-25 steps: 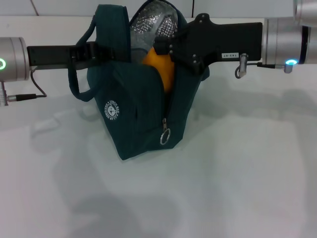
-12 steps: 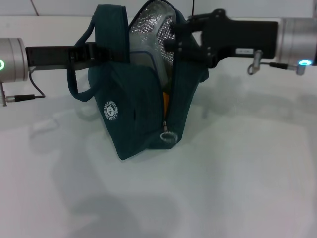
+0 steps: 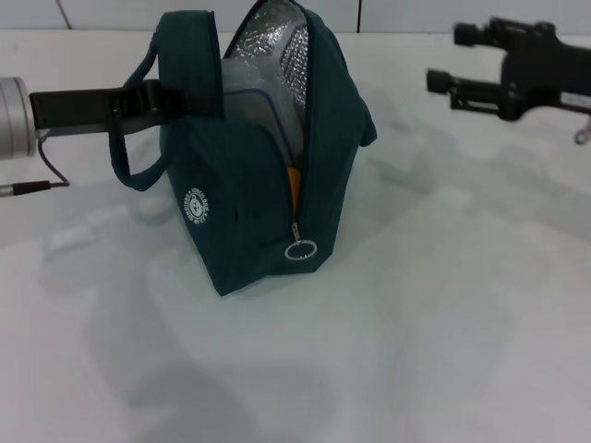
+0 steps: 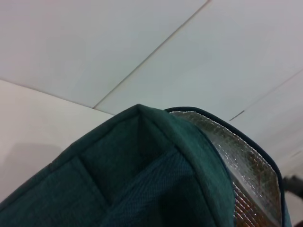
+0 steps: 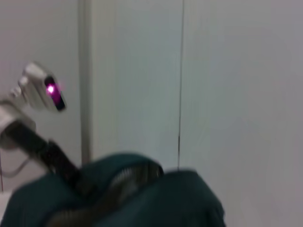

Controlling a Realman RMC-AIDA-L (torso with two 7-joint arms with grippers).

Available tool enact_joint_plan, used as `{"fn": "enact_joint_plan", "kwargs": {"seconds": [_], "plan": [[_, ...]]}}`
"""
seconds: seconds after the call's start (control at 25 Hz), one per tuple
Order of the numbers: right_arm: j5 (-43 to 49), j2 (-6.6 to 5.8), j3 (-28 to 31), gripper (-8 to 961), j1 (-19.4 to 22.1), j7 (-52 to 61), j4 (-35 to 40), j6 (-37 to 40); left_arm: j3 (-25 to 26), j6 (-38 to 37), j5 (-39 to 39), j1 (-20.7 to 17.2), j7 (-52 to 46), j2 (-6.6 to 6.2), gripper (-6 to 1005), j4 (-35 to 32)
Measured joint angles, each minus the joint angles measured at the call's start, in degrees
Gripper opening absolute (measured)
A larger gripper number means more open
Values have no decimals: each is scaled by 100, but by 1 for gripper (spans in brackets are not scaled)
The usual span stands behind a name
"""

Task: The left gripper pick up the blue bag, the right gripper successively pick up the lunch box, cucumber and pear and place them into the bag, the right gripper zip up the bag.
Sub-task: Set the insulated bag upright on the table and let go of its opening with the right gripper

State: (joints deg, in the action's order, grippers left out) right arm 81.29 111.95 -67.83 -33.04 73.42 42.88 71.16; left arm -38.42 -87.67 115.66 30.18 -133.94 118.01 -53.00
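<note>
The blue bag (image 3: 249, 194) stands upright on the white table, its mouth open and its silver lining (image 3: 272, 46) showing. My left gripper (image 3: 157, 100) is shut on the bag's left top edge by the handle. Inside, the clear lunch box (image 3: 259, 115) leans upright, and an orange sliver of the pear (image 3: 294, 180) shows through the unzipped slit. The cucumber is hidden. The ring zipper pull (image 3: 299, 251) hangs low on the bag's front. My right gripper (image 3: 451, 58) is open and empty, up and to the right of the bag, apart from it. The left wrist view shows the bag's fabric (image 4: 142, 165) close up.
The white table (image 3: 443, 305) spreads in front of and to the right of the bag. A loose handle loop (image 3: 129, 161) hangs on the bag's left side. The right wrist view shows the bag (image 5: 156, 198) and the left arm (image 5: 33, 94) farther off.
My right gripper has pulled out of the bag's mouth and moved right, now open and empty. The pear has dropped deeper into the bag. The bag shifted slightly left.
</note>
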Motion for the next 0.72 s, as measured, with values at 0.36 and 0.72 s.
{"fn": "enact_joint_plan", "kwargs": {"seconds": [0.36, 0.72], "plan": [[1025, 227, -39, 707, 19, -35, 25, 4, 2, 22, 0, -3, 0, 21, 51, 0], [1191, 339, -48, 706, -373, -198, -109, -276, 2, 22, 4, 7, 32, 38, 51, 31]]}}
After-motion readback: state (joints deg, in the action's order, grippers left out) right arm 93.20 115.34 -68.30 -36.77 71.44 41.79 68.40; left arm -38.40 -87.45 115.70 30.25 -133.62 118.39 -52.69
